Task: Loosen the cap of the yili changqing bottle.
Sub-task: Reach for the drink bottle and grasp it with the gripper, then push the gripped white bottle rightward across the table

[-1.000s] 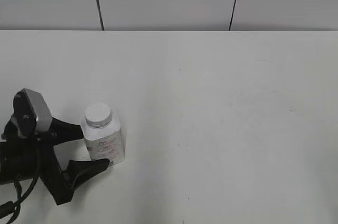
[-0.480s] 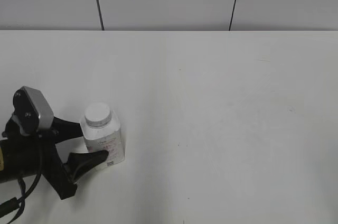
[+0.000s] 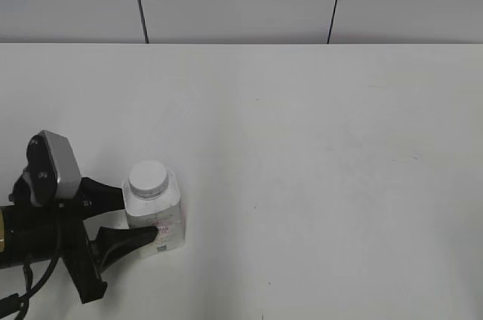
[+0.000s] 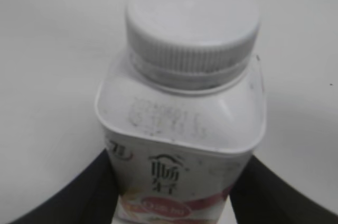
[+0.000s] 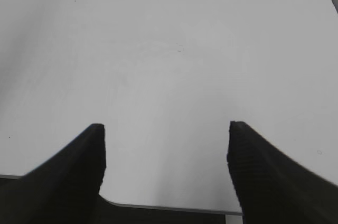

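While left pincer (image 3: 124,216) clamps squat white bottle (image 3: 155,214) upright, ribbed cap (image 4: 193,28) on, right pincer (image 5: 166,152) spread wide

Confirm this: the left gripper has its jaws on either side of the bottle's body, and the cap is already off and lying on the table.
Not quite. The left gripper does have its jaws on either side of the bottle, but the cap is not off: it sits on the bottle's neck. The left wrist view shows it plainly, and the exterior view agrees.
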